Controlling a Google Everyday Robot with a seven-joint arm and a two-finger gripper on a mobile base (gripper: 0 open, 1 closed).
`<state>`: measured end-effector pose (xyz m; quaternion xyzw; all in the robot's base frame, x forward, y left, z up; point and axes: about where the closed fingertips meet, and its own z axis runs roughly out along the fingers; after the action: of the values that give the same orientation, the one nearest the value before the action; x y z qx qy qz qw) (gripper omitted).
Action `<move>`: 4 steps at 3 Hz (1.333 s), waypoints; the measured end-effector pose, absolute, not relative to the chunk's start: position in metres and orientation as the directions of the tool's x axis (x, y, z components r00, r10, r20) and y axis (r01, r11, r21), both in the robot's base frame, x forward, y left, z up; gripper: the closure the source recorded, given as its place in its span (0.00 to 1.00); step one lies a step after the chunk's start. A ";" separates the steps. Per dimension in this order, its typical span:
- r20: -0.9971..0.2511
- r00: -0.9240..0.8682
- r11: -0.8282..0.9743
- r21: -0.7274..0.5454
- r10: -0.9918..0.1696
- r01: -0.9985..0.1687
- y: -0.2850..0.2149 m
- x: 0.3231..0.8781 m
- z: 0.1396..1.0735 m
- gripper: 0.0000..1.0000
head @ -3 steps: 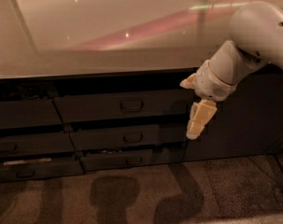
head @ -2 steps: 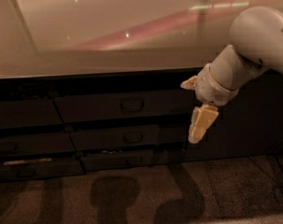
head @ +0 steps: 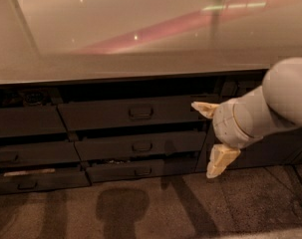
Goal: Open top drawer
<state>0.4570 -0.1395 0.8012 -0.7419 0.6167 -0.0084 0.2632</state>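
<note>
Gripper [head: 205, 138], jaws spread wide & holding nothing, is hanging at the right end of the top drawer [head: 95, 116] under the counter [head: 140, 49], so it's risking missing the small centre handle [head: 140, 112] & catching the drawer below [head: 110, 148] instead.

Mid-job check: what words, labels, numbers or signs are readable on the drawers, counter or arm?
None: no text can be read anywhere.
Top drawer: plain dark front, no label.
Counter: only light reflections.
Gripper, open, at the top drawer's right end: no marking.
Pale strip at a lower left drawer: too blurred to tell whether it bears text.
</note>
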 end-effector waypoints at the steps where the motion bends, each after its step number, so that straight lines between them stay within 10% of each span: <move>1: -0.292 0.258 -0.109 -0.443 -0.921 -0.890 -0.148 0.461 0.802 0.00; 4: -0.302 0.094 0.009 -0.325 -0.949 -0.946 -0.192 0.536 0.757 0.00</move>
<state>0.5357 -0.1915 0.7572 -0.7039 0.6729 -0.0033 0.2276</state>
